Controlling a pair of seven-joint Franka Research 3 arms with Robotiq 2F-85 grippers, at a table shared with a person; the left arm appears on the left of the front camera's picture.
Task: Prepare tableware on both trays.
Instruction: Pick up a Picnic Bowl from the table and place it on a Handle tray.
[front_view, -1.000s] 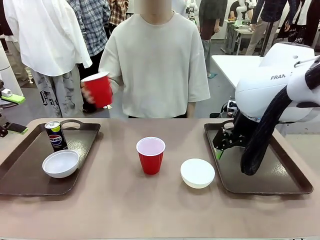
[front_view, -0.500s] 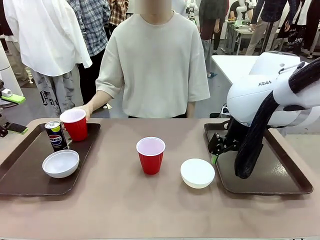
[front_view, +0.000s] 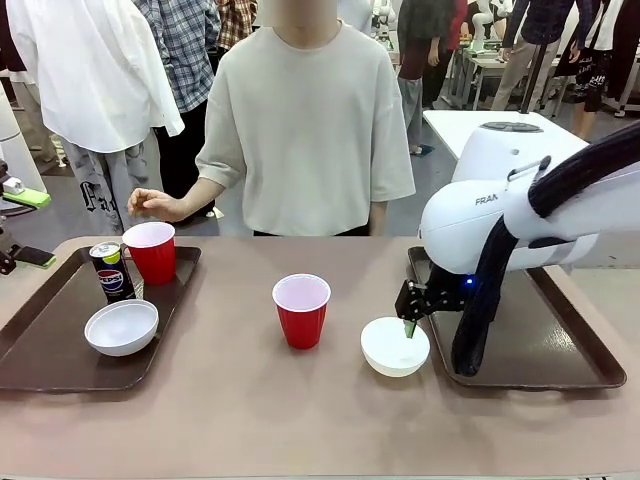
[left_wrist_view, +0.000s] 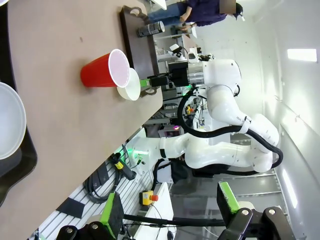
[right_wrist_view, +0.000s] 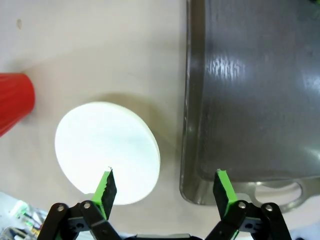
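The brown surface (front_view: 230, 410) carries two dark trays. The left tray (front_view: 45, 325) looks served. A white bowl (front_view: 121, 327), a red cup (front_view: 152, 252) and a Pepsi can (front_view: 112, 272) stand in it. The person's hand (front_view: 150, 203) hovers just above that cup, clear of it.

The right tray (front_view: 565, 345) holds only a can at its far end, so the step in hand, as I read it, is filling that one. On the bare surface between the trays sit the second bowl (front_view: 395, 347), just beside the right tray, and the second red cup (front_view: 301, 310), nearer the middle.

The right claw (front_view: 408, 322) hangs over the tray-side edge of that bowl, spread wide and holding nothing. In its wrist view one green finger (right_wrist_view: 106, 189) lies over the bowl and the other over the tray's corner by the handle. The next move probably calls for bringing the bowl's thin rim between the fingers, coming down, pinching it, then lifting it over the tray's raised rim.

The left claw (left_wrist_view: 170, 207) is also spread wide and empty, well apart from the tableware.
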